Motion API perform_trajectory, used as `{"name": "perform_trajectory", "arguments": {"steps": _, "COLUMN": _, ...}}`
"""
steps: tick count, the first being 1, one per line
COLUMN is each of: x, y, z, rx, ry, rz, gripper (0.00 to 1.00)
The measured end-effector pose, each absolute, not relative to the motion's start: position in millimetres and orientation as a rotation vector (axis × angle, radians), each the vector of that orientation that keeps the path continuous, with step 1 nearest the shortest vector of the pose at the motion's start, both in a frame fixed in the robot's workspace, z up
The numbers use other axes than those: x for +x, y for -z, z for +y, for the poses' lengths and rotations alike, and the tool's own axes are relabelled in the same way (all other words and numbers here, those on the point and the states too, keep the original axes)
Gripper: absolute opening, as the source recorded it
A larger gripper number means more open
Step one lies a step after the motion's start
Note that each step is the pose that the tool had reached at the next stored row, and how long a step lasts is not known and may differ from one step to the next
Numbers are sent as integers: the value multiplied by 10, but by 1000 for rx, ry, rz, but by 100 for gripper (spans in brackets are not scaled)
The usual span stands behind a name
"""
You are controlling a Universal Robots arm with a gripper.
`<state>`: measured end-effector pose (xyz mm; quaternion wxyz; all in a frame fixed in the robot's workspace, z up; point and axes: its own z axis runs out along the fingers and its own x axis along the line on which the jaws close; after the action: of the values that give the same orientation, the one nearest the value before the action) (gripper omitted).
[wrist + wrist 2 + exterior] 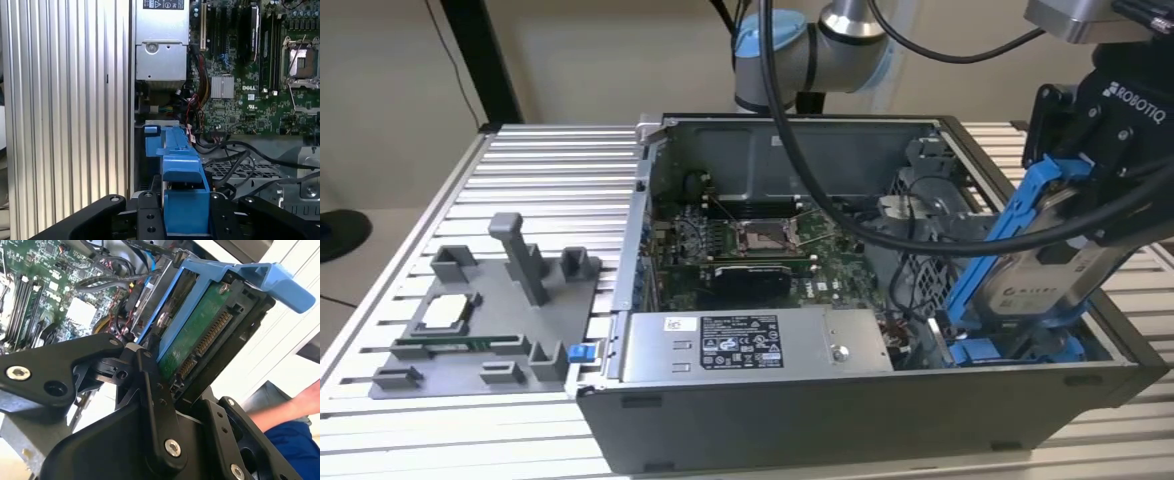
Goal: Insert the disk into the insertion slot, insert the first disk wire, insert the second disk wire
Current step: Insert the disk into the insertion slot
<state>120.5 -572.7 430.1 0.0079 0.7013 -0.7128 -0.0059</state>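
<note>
Arm links come down from above the far wall of the open computer case (854, 420), with black cables (781, 90) hanging from them across the case's interior. The wrist is over the case's corner on the exterior view's right, pitched so the gripper (1081, 230) points straight down.

Its black fingers (150, 385) are pressed in on the disk (1034, 285), pinching it by its two broad faces; both wrist views show the gripper (185, 390) (185, 210) clamped around the disk (200, 335) (180, 170) with no gap at the pads. The drive's green circuit board and connector edge face the second wrist view.

The disk is upright, not flat: its upper end rises above the case's rim, and its lower end dips inside the case toward the insertion slot (1014, 350), whose blue rails lie on the case floor beside the power supply (747, 345). Whether the lower end touches those rails cannot be told.

A blue sleeve (290, 440) shows outside the case.
</note>
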Motion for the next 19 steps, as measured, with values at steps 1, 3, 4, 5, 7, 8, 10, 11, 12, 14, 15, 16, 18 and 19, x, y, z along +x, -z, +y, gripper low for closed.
{"name": "perform_trajectory", "arguments": {"steps": 1, "x": 1209, "y": -4288, "z": -5724, "rx": 2192, "ry": 19, "rz": -2228, "gripper": 0}}
{"name": "perform_trajectory", "arguments": {"steps": 3, "x": 1217, "y": -4262, "z": -5719, "rx": 2192, "ry": 19, "rz": -2228, "gripper": 0}}
{"name": "perform_trajectory", "arguments": {"steps": 4, "x": 1221, "y": -4250, "z": -5715, "rx": 2192, "ry": 19, "rz": -2228, "gripper": 0}}
{"name": "perform_trajectory", "arguments": {"steps": 5, "x": 1224, "y": -4240, "z": -5712, "rx": 2192, "ry": 19, "rz": -2228, "gripper": 0}}
{"name": "perform_trajectory", "arguments": {"steps": 7, "x": 1228, "y": -4222, "z": -5706, "rx": 2192, "ry": 19, "rz": -2228, "gripper": 0}}
{"name": "perform_trajectory", "arguments": {"steps": 8, "x": 1229, "y": -4212, "z": -5704, "rx": 2192, "ry": 19, "rz": -2228, "gripper": 0}}
{"name": "perform_trajectory", "arguments": {"steps": 10, "x": 1230, "y": -4194, "z": -5701, "rx": 2192, "ry": 18, "rz": -2228, "gripper": 0}}
{"name": "perform_trajectory", "arguments": {"steps": 11, "x": 1230, "y": -4184, "z": -5700, "rx": 2192, "ry": 18, "rz": -2228, "gripper": 0}}
{"name": "perform_trajectory", "arguments": {"steps": 12, "x": 1230, "y": -4173, "z": -5698, "rx": 2192, "ry": 18, "rz": -2228, "gripper": 0}}
{"name": "perform_trajectory", "arguments": {"steps": 14, "x": 1231, "y": -4149, "z": -5695, "rx": 2192, "ry": 19, "rz": -2228, "gripper": 0}}
{"name": "perform_trajectory", "arguments": {"steps": 15, "x": 1230, "y": -4137, "z": -5693, "rx": 2192, "ry": 19, "rz": -2228, "gripper": 0}}
{"name": "perform_trajectory", "arguments": {"steps": 16, "x": 1231, "y": -4126, "z": -5691, "rx": 2192, "ry": 19, "rz": -2228, "gripper": 0}}
{"name": "perform_trajectory", "arguments": {"steps": 18, "x": 1231, "y": -4107, "z": -5685, "rx": 2192, "ry": 19, "rz": -2228, "gripper": 0}}
{"name": "perform_trajectory", "arguments": {"steps": 19, "x": 1231, "y": -4099, "z": -5680, "rx": 2192, "ry": 19, "rz": -2228, "gripper": 0}}
